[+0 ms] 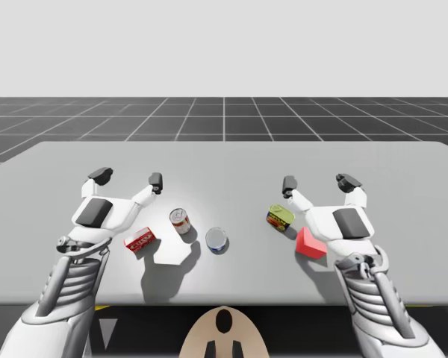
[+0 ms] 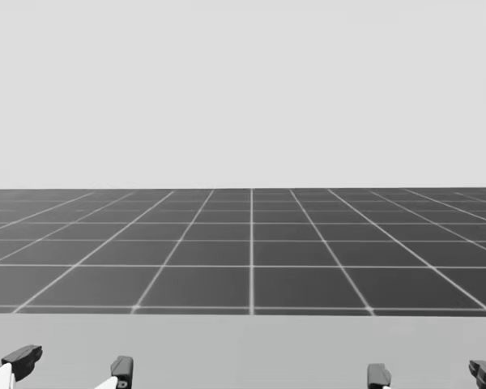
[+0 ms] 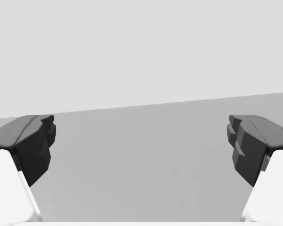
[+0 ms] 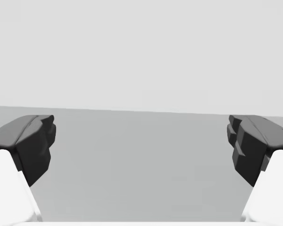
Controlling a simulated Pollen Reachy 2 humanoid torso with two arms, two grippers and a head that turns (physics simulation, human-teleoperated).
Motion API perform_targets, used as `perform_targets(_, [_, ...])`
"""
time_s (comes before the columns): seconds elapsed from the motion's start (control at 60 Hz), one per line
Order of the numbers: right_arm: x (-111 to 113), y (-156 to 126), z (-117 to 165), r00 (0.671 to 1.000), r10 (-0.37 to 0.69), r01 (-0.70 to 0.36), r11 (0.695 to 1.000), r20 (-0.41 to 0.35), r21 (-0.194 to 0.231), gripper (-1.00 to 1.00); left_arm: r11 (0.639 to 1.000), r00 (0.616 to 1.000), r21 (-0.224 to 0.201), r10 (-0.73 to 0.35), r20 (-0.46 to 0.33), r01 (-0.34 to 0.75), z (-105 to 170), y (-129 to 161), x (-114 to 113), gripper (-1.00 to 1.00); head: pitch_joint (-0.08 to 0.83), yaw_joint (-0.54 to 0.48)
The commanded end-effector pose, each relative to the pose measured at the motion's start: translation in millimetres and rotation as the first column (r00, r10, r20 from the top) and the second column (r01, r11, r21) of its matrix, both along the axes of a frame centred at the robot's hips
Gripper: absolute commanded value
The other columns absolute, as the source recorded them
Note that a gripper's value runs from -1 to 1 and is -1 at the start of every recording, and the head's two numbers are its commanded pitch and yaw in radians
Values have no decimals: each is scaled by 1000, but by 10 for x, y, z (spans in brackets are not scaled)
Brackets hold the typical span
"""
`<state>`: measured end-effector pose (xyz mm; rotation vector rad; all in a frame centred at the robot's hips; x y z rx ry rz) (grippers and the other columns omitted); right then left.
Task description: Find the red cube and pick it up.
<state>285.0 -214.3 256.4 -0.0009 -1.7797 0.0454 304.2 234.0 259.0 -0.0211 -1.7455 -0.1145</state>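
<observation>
Resting on the table [image 1: 231, 168], the red cube [image 1: 311, 242] lies just beside my right wrist, behind the right gripper [image 1: 319, 183] and near a green can [image 1: 280, 217]. Both that gripper and the left gripper [image 1: 127, 179] hover over the table, jaws released wide, gripping nothing

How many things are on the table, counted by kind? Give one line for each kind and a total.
Cans: 3 (red-and-white can, blue-and-white can, green-and-yellow can)
Boxes: 1 (red box)
Cubes: 1 (red cube)
Total: 5
</observation>
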Motion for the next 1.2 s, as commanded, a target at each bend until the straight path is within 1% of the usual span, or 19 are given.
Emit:
perform_targets(0.017, [-23,67,-26,1000,5,-5,999,-1,32,-1000,1000,1000,1,1,0,-1,-1,2,5,-1000,-6,23])
perform_targets(0.05, [-19,77,-27,1000,9,-9,1000,0,20,-1000,1000,1000,0,1,0,-1,-1,2,5,-1000,-1,23])
perform_targets(0.117, [-5,83,-18,1000,3,-3,1000,-17,15,-1000,1000,1000,0,1,0,-1,-1,2,5,-1000,13,24])
perform_targets(0.233, [-3,77,-15,1000,4,-4,1000,-25,21,-1000,1000,1000,1,1,0,-1,-1,2,5,-1000,62,25])
perform_targets(0.383, [2,80,-14,1000,-4,5,1000,-31,22,-1000,1000,1000,7,6,9,-6,-5,8,6,-1000,199,24])
perform_targets(0.483, [5,79,-15,999,-2,3,1000,-33,24,-1000,1000,1000,9,8,12,-9,-5,13,9,-1000,324,14])
perform_targets(0.533, [5,80,-15,999,-2,3,1000,-33,24,-1000,1000,1000,10,9,12,-9,-6,15,10,-1000,364,9])
perform_targets(0.55, [5,75,-15,999,-3,4,1000,-33,23,-1000,1000,1000,10,10,12,-10,-5,13,9,-1000,404,5])
perform_targets(0.617, [6,73,-16,999,-3,4,1000,-33,23,-1000,1000,1000,9,11,12,-11,-3,12,8,-1000,454,-2])
perform_targets(0.633, [5,73,-16,999,-3,4,1000,-33,22,-1000,1000,1000,9,12,12,-12,-3,13,8,-1000,487,-9])
perform_targets(0.7, [7,72,-14,999,-4,5,1000,-32,21,-1000,1000,1000,8,12,11,-12,0,12,8,-1000,534,-26])
perform_targets(0.75, [8,73,-14,999,-4,5,1000,-32,20,-1000,1000,1000,8,11,11,-11,2,11,8,-1000,553,-35])
perform_targets(0.9, [18,74,-17,1000,-4,4,1000,-31,12,-1000,1000,1000,7,4,10,-4,6,4,9,-1000,616,-101])
perform_targets(1.017, [21,71,-25,999,-6,7,1000,-32,9,-1000,1000,1000,5,-1,10,1,7,2,5,-1000,659,-204])
perform_targets(1.033, [21,70,-25,999,-8,8,1000,-31,8,-1000,1000,1000,4,-2,10,2,7,2,5,-1000,674,-238])
perform_targets(1.2, [24,71,-23,1000,-9,10,1000,-26,9,-1000,1000,1000,2,-9,10,9,7,-5,7,-1000,736,-351])
